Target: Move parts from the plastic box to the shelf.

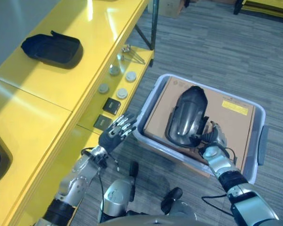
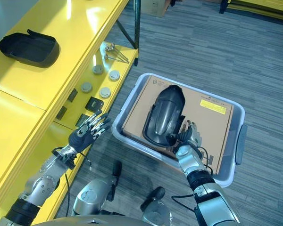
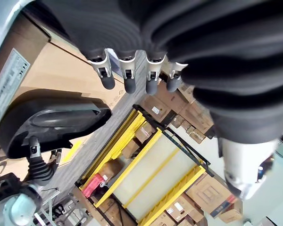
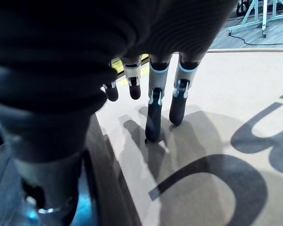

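While the black part (image 1: 187, 115) lies on cardboard (image 1: 226, 125) in the plastic box (image 1: 260, 117), the right robot hand (image 1: 212, 139) touches it with relaxed fingers, and the left robot hand (image 1: 115, 133) hovers spread beside the yellow shelf (image 1: 80, 33).

Grey striped carpet (image 1: 217, 52) covers the floor, and stacked cardboard boxes (image 3: 203, 193) fill distant yellow racking (image 3: 151, 174).

Even overhead light fills the scene; white glare streaks the glossy yellow shelf top (image 1: 85, 28) at the upper left of the frame, and the shiny black curved plastic part (image 1: 186, 115) carries soft highlights. In the right wrist view, dark-tipped fingers (image 4: 153, 120) cast soft shadows on tan cardboard (image 4: 226, 117), with the near ribbed cover blurred.
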### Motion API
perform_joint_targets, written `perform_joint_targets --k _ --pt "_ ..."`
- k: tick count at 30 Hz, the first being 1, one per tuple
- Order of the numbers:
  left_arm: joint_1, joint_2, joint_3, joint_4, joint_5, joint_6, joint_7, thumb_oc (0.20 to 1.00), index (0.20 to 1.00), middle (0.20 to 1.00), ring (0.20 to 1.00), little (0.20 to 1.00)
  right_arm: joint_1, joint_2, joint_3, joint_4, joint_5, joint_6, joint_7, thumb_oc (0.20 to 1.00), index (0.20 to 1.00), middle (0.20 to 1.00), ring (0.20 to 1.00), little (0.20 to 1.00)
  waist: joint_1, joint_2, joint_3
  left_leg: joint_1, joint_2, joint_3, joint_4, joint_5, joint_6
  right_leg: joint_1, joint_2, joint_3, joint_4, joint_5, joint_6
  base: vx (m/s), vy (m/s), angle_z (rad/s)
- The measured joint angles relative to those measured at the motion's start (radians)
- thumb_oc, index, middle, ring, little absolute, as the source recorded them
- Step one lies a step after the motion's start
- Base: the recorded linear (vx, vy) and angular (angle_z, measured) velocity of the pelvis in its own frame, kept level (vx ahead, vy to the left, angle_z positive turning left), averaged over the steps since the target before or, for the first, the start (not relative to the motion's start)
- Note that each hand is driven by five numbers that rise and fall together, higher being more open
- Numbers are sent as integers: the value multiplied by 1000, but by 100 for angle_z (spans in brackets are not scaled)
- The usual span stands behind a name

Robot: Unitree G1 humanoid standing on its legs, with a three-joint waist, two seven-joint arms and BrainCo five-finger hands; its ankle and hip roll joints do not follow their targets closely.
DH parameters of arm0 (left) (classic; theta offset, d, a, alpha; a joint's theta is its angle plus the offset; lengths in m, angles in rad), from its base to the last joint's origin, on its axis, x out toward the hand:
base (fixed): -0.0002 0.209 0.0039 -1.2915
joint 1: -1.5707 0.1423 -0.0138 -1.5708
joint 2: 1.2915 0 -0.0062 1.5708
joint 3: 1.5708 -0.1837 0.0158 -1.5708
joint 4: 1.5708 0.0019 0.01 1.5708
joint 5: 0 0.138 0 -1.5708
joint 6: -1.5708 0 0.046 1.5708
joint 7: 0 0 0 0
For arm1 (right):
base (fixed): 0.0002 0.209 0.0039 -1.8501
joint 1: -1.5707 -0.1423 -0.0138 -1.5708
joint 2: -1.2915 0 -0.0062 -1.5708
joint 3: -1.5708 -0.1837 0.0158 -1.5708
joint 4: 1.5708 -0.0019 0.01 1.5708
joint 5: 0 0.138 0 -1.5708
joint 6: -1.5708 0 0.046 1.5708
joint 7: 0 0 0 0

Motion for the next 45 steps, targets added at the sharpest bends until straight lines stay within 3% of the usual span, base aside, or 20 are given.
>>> perform_joint_targets --k 1,3,4,5,6,7,15,22,27,29,36,39,42,45 --pt "-3 0 0 0 -1 -2 0 1000 1000 1000 1000 1000 -3 -2 0 1 1 0 -1 1000 1000 1000 1000 1000 0 1 0 -4 1 -1 1 -2 -3 -4 0 0 3 -1 0 -47 -4 2" --pt "-12 0 0 1 -2 -9 0 1000 1000 1000 1000 1000 -19 -7 0 16 1 -1 -9 805 805 805 805 805 3 0 1 -26 3 -3 4 -3 -8 -29 -1 1 16 -5 -5 -51 -3 2" --pt "-13 0 0 2 -2 -10 0 1000 1000 1000 1000 1000 -30 -8 1 31 1 -1 -17 573 573 573 573 573 4 1 2 -30 4 -4 4 -2 -8 -33 -1 1 18 -5 -5 -67 -1 1" --pt "-13 0 -1 6 -2 -11 -1 1000 1000 1000 1000 1000 -36 -10 2 37 1 0 -18 464 464 464 464 464 7 2 4 -30 3 -4 6 2 -3 -34 -1 1 21 -6 -5 -59 -1 1" --pt "-15 0 -2 10 -2 -14 -1 1000 1000 1000 1000 1000 -41 -15 5 41 0 1 -17 294 294 294 294 294 9 1 7 -32 4 -5 8 1 -5 -36 -2 1 23 -8 -6 -38 1 2" --pt "-18 0 -3 11 -2 -18 -1 1000 1000 1000 1000 1000 -48 -19 12 43 -1 3 -18 200 200 200 200 200 10 2 14 -33 4 -6 10 1 -5 -36 -2 1 27 -12 -10 -30 -2 5" --pt "-53 1 -10 30 -3 -22 -10 1000 1000 1000 1000 1000 -119 -68 42 76 -66 45 -11 200 200 200 200 200 17 0 37 -66 4 -23 23 9 -1 -67 -5 -2 50 -21 -8 -44 -15 4" --pt "-73 4 -13 37 -20 -33 -25 1000 1000 1000 1000 1000 -141 -71 42 110 -65 42 -11 200 200 200 200 200 19 -12 47 -80 6 -34 37 5 -7 -69 -4 -19 63 -33 -12 -34 -29 7" --pt "-78 5 -13 37 -20 -34 -27 1000 1000 1000 1000 1000 -139 -76 40 108 -23 25 -20 200 200 200 200 200 20 -13 47 -79 6 -34 36 5 -7 -67 -4 -20 62 -33 -12 -2 -17 1" --pt "-78 5 -11 36 -19 -34 -30 1000 1000 1000 1000 1000 -130 -76 29 101 48 -12 -46 200 200 200 200 200 18 -13 47 -76 6 -34 36 5 -6 -64 -2 -20 60 -29 -17 19 -15 0" --pt "-41 26 52 -57 -19 -30 -32 1000 1000 1000 1000 1000 38 -35 -90 -214 216 -74 -70 200 200 200 200 200 11 -12 48 25 5 -26 -5 1 -6 33 6 -20 16 -22 -16 80 -21 -3" --pt "-28 28 73 -93 -17 -2 -20 1000 1000 1000 1000 1000 90 10 -137 -351 250 -109 -79 200 200 200 200 200 -18 -12 38 69 3 -15 -4 -22 -12 80 9 -9 -4 -17 -9 128 -40 -10" --pt "-27 27 74 -93 -10 28 -12 1000 1000 1000 1000 1000 94 29 -164 -393 252 -114 -78 200 200 200 200 200 -29 -14 11 88 7 5 -7 -23 -10 92 16 10 -23 -6 -11 117 -55 -21" --pt "-27 26 74 -91 1 61 28 1000 1000 1000 1000 1000 98 46 -167 -404 251 -115 -78 200 200 200 200 200 -44 -29 -73 125 14 30 -37 -26 -14 110 29 32 -54 1 -10 69 -69 -23"
